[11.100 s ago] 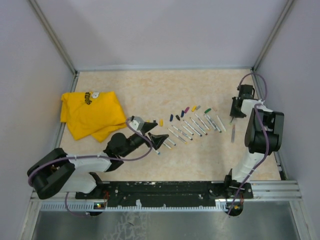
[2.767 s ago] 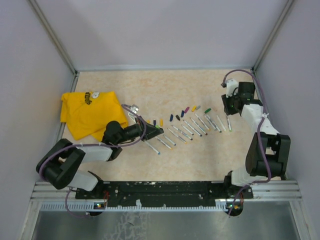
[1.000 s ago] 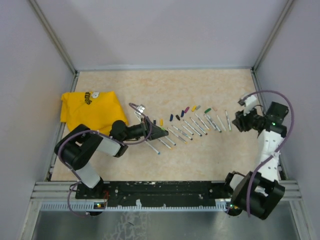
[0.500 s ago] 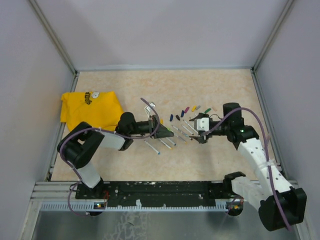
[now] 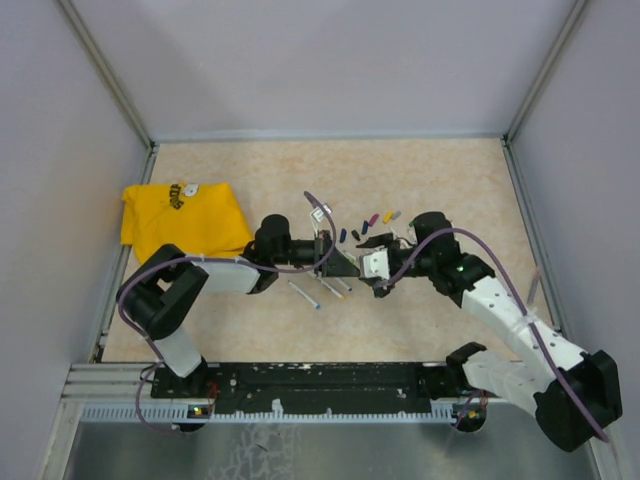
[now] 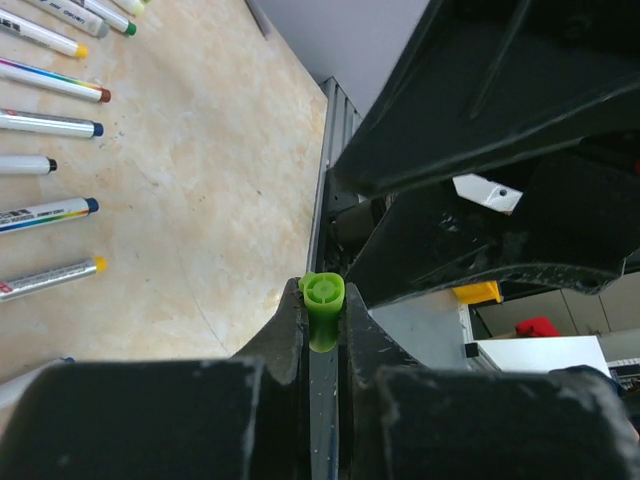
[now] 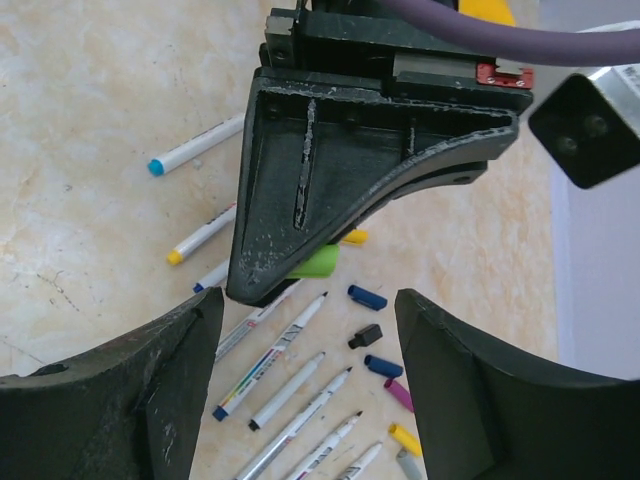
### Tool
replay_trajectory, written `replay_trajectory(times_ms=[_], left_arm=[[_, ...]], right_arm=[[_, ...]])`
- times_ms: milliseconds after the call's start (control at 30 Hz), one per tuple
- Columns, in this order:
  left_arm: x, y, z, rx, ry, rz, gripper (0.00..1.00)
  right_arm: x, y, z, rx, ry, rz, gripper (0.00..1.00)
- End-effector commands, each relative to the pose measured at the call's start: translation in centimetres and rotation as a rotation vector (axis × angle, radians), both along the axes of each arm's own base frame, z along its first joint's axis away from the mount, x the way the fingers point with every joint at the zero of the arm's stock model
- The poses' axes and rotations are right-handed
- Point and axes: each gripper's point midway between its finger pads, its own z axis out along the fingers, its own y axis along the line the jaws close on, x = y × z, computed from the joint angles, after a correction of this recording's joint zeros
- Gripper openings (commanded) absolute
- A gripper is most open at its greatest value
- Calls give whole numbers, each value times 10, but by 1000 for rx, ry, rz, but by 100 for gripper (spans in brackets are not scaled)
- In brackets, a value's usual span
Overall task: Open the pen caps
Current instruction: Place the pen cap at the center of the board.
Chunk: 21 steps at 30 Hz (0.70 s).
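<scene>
My left gripper [image 5: 338, 266] is shut on a loose pen cap. The bright green cap [image 6: 323, 298] sticks out past the fingertips. My right gripper [image 7: 308, 305] stands open, facing the left one. In the right wrist view the green cap [image 7: 320, 262] lies just beyond its fingertips, not between them. Loose pen caps lie on the table: blue [image 7: 367, 297], black [image 7: 365, 335], magenta [image 7: 399, 393], yellow [image 7: 405, 439]. In the top view they form a short row [image 5: 365, 226]. Several uncapped whitish pens [image 7: 285, 345] lie beneath the grippers.
A crumpled yellow cloth [image 5: 185, 225] lies at the left of the table. More pens [image 6: 45, 122] lie in a row in the left wrist view. Enclosure walls stand on three sides and a metal rail [image 5: 330, 385] runs along the near edge.
The right arm has swung from the right side to the table's middle, up to the left gripper, and its jaws have opened. The left gripper has shifted right and now holds the green pen cap.
</scene>
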Motion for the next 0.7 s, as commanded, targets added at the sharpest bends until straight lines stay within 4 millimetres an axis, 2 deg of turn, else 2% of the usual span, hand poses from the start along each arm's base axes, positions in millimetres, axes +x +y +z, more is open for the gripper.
replay_trajectory(times_ms=[0,233,467,667], left_arm=[[1,-8,5,-5,-29,-13,0],[-1,-11,5,-6,-26,-16,0],[-1,-11,6,-14,-21,-16,0],[-1,-12,6,-20,-15,-15,0]], right_arm=[[12,9,3,8,-37,-37,70],[15,14,0,5,-36,-62,70],[6,20,-9,-13,-31,-22,59],[5,22,-10,-15,-37,-22,57]])
